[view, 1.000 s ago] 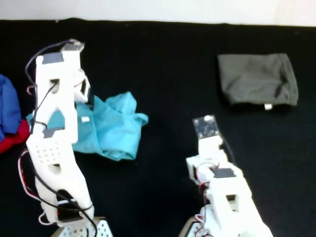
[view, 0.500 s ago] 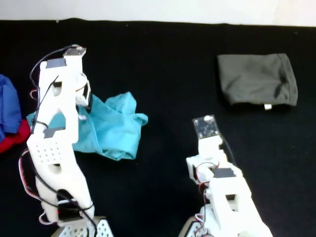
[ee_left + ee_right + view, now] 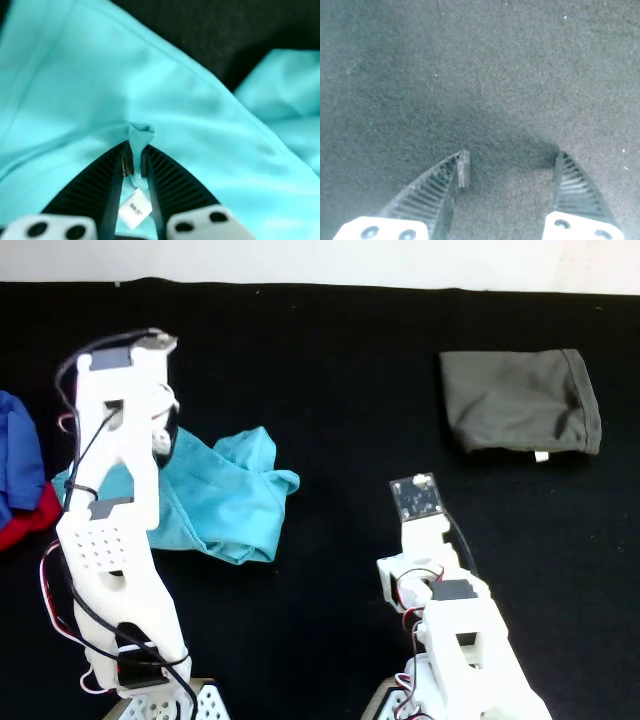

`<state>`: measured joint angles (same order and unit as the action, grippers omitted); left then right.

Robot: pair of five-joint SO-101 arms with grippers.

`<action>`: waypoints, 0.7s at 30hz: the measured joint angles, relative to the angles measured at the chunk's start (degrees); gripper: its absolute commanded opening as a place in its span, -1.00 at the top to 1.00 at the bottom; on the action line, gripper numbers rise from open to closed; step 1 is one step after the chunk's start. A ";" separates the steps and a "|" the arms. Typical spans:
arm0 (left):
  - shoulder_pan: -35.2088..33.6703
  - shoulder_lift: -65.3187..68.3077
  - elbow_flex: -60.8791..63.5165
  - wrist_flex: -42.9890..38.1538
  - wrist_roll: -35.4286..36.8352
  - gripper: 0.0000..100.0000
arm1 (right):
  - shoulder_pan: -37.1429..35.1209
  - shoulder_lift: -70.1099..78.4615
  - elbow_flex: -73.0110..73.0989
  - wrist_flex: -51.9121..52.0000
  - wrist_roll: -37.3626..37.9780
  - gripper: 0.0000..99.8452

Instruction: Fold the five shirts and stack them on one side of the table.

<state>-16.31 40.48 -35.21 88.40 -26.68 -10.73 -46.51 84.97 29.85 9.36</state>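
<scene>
Left end effector [image 3: 134, 161] pinching turquoise shirt [image 3: 200, 125] fold, white tag [image 3: 134, 208]

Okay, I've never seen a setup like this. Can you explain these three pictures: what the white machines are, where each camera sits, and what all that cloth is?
These are two small robot arms at a black table, the left arm and the right arm. One picture looks down from above. The other two come from a camera on each arm's wrist.

On the table lie a crumpled turquoise shirt, a folded grey shirt towards the far right, and a blue shirt and a red shirt at the left edge.

The left gripper is pinched shut on a fold of the turquoise shirt. The right gripper is open over bare table and holds nothing.
</scene>
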 measured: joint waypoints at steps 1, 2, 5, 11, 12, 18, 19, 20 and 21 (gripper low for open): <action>0.00 0.00 -3.08 2.81 0.00 0.98 | 0.00 0.00 0.00 0.00 0.00 0.47; 0.00 0.00 -6.42 5.63 0.00 0.98 | 0.00 0.00 0.00 0.00 0.00 0.47; 0.00 0.00 -14.86 11.43 0.00 0.98 | 0.00 0.00 0.00 0.00 0.00 0.47; -2.64 -3.43 -16.44 12.57 0.00 0.98 | 0.00 0.00 0.00 0.00 0.00 0.47; -3.43 -5.27 -15.38 12.57 0.00 0.98 | 0.00 0.00 0.00 0.00 0.00 0.47; -10.99 -20.31 -6.42 12.57 0.00 0.98 | -0.09 0.00 0.00 0.00 0.00 0.47; -12.57 -22.51 -5.36 12.57 0.00 0.98 | -0.97 0.00 0.00 0.18 0.00 0.47; -14.07 -24.35 -4.66 12.66 0.00 0.98 | -2.20 0.00 -0.35 1.32 0.00 0.47; -15.56 -25.67 -4.48 12.66 0.00 0.98 | -4.04 0.09 -1.67 2.73 0.00 0.47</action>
<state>-31.87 14.81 -39.69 101.05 -26.68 -14.77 -46.42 83.30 32.57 9.36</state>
